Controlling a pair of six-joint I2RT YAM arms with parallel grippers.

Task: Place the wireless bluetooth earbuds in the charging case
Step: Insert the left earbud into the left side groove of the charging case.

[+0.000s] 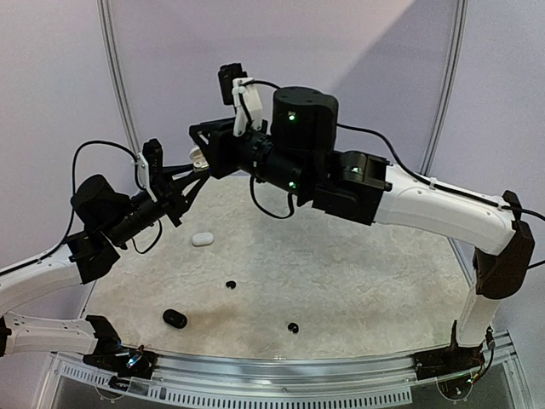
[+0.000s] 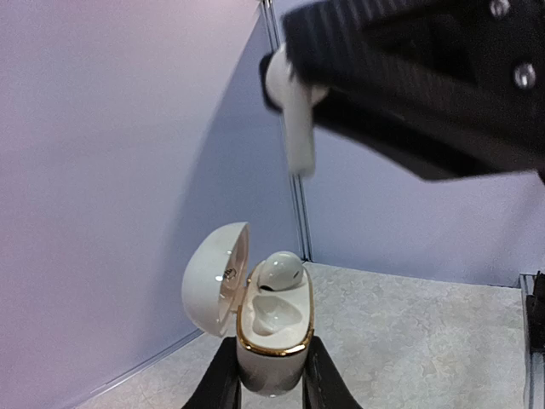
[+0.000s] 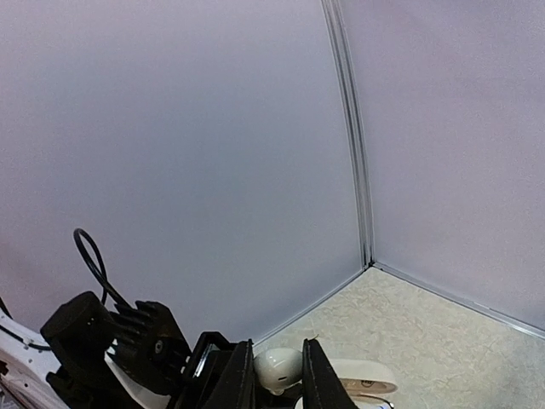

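My left gripper point(image 2: 271, 379) clamps the open charging case point(image 2: 274, 345) steady for the white earbud point(image 2: 296, 128) pinched in my right gripper point(image 3: 272, 375)

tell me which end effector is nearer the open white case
Left. The left end effector grips the open white case at its base; the right end effector hangs just above it, holding a white earbud.

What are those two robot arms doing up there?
The left hand holds an open white charging case with one white earbud already sitting in it. The right hand holds a second white earbud close to the case, not yet put in. Two black earbuds lie on the table.
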